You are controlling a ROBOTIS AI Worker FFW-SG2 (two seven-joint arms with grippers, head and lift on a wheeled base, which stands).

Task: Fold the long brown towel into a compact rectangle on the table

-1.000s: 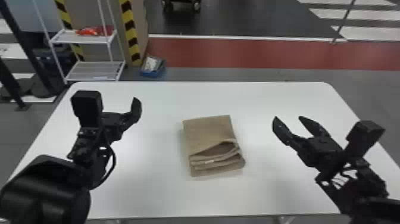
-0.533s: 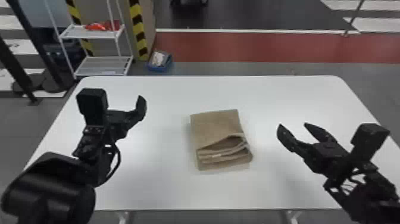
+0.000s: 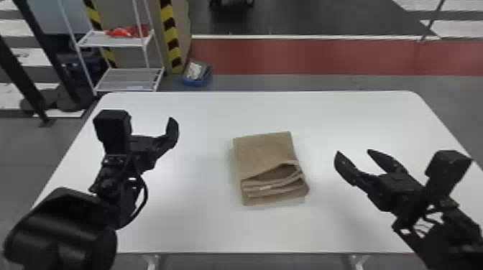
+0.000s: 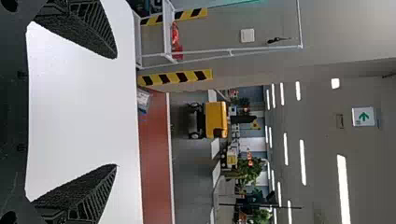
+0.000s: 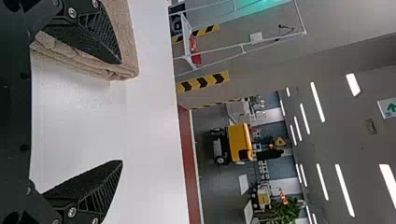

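Brown towel [image 3: 266, 154] folded flat, mid-table.
Layered end twd near edge of table [image 3: 201, 222]. L gripper [image 3: 152, 140] on L-edge side, R gripper [image 3: 354, 153] on R-edge side; fingers apart on both, no contact w/ towel.

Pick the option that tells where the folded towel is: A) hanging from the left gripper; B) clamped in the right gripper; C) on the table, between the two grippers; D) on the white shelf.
C: the towel lies on the table, with the left gripper to one side and the right gripper to the other.
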